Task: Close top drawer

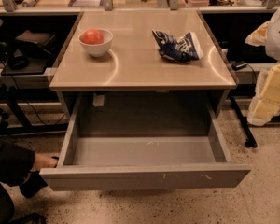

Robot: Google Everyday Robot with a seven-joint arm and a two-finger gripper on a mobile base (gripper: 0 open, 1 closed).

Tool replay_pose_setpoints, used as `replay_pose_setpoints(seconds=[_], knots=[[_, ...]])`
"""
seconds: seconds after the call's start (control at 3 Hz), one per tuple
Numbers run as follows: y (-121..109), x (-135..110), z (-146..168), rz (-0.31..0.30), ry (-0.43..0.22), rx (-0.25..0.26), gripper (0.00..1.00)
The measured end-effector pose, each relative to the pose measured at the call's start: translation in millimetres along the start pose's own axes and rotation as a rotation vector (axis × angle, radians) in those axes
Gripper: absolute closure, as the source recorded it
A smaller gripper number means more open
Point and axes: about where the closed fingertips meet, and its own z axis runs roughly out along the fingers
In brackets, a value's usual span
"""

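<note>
Not closed yet: top drawer [144, 177] pulled fully out from under the desk [140, 69], scratched front nearest. At the drawer's front left corner, a person's hand [45, 161] (touching or just beside, hard to say). Beyond the drawer, up on the desk, a white bowl [96, 42] holding something red, and a crumpled blue bag [177, 46]. No gripper in view, so open or closed cannot be told. Whole push inward left to do.

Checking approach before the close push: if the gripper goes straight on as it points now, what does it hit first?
Likely the floor. The gripper, at the right edge, seems to point down, right of the open top drawer, not at its front. Depth unclear.
</note>
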Motion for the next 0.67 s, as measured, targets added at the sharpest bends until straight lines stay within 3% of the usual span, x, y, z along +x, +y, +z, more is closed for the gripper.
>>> replay_pose_setpoints(seconds=[0.67], knots=[[4.6, 9.1, 10.0, 0.023, -0.003, -0.007, 0.0]])
